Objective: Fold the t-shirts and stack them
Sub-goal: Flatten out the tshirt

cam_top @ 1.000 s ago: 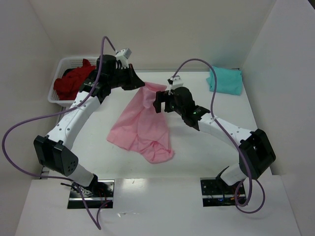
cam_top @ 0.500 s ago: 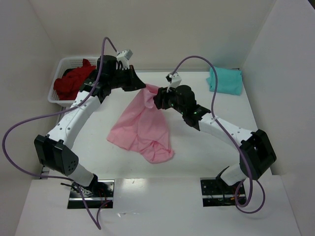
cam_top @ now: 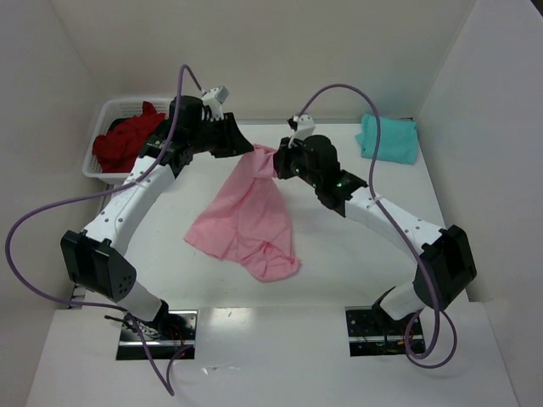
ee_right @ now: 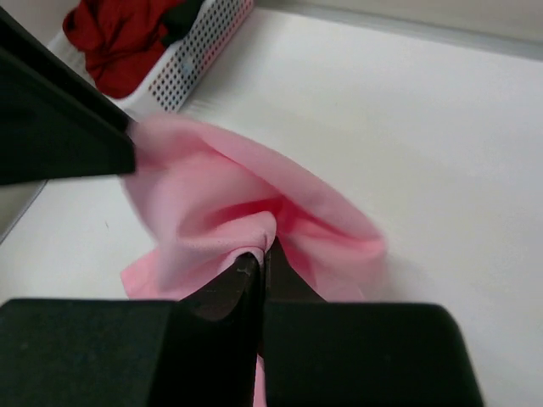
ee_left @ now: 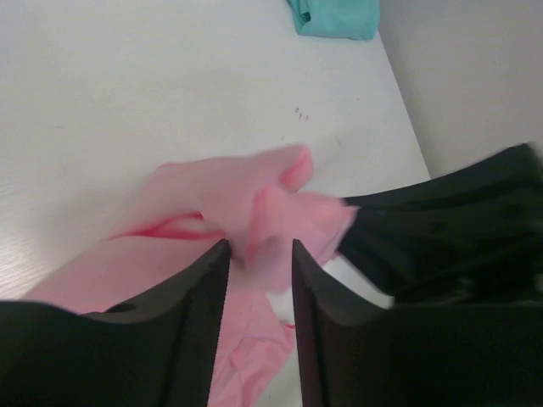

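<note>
The light pink t-shirt point(cam_top: 246, 216) is held up by one bunched corner above the table, and the rest trails down onto the tabletop. My right gripper point(cam_top: 273, 161) is shut on that bunched corner; in the right wrist view the right gripper point(ee_right: 265, 248) pinches a fold of pink t-shirt point(ee_right: 221, 182). My left gripper point(cam_top: 251, 151) is right beside it with its jaws apart. In the left wrist view the left gripper point(ee_left: 260, 246) has the pink cloth point(ee_left: 212, 195) loose between its fingers. A teal t-shirt point(cam_top: 390, 138) lies folded at the back right.
A white lattice basket point(cam_top: 114, 103) at the back left holds dark red t-shirts point(cam_top: 125, 140); the basket point(ee_right: 199, 51) also shows in the right wrist view. White walls close in the table on three sides. Purple cables loop over both arms.
My right gripper moved up and left to the raised shirt corner and shut on it. My left gripper, shut on that corner before, has opened its jaws.
</note>
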Robot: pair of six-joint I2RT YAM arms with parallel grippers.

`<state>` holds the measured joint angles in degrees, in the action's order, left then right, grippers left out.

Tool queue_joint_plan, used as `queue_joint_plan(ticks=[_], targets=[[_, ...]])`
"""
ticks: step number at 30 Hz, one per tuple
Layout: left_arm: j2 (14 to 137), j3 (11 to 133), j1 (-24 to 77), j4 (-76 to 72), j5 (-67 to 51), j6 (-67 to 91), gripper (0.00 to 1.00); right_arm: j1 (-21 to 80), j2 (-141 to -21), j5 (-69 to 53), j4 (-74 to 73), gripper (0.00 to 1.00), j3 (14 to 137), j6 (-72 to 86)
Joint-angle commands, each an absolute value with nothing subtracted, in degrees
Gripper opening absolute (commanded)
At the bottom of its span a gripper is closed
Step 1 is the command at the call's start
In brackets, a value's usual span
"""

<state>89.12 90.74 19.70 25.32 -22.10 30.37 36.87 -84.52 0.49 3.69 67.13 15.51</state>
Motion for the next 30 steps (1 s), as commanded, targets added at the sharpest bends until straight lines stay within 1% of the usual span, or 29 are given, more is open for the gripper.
queue_joint_plan(ticks=[1,2,5,8,13,19,20,23,27,30], targets=[[88.7,89.1,19.4,23.9,-17.4,30.0,0.60,34.0,-77.7,5.4,-0.5,0.00,76.2,14.4],[87.9,88.2,19.3,23.8,-16.6,29.9,0.75,32.8,-76.7,5.7,-2.0,0.00,78.7,14.3],[85.8,85.3,18.9,21.9,-15.2,28.7,0.95,31.6,-75.9,7.0,-6.6,0.00,84.8,12.1],[82.5,77.9,18.9,19.8,-15.2,26.4,1.00,31.6,-76.5,7.6,-10.5,0.00,89.8,10.6],[83.0,70.2,18.9,22.9,-9.0,25.8,1.00,31.4,-75.8,7.6,-11.4,0.00,89.8,10.3],[81.3,65.4,18.9,20.8,-11.5,26.3,1.00,31.0,-75.3,9.2,-12.5,0.00,88.8,9.7],[81.3,64.6,18.9,20.0,-12.2,26.4,1.00,31.0,-75.2,8.9,-12.5,0.00,88.7,9.7],[86.7,63.8,18.9,15.5,-18.5,30.1,1.00,31.0,-75.2,8.2,-12.5,0.00,88.3,9.7],[93.1,62.1,18.9,5.8,-25.6,36.3,1.00,31.0,-74.9,7.1,-12.5,0.00,86.4,9.7],[97.4,62.1,18.9,-0.3,-27.2,39.6,1.00,30.6,-73.3,8.2,-11.9,0.00,83.8,9.7]])
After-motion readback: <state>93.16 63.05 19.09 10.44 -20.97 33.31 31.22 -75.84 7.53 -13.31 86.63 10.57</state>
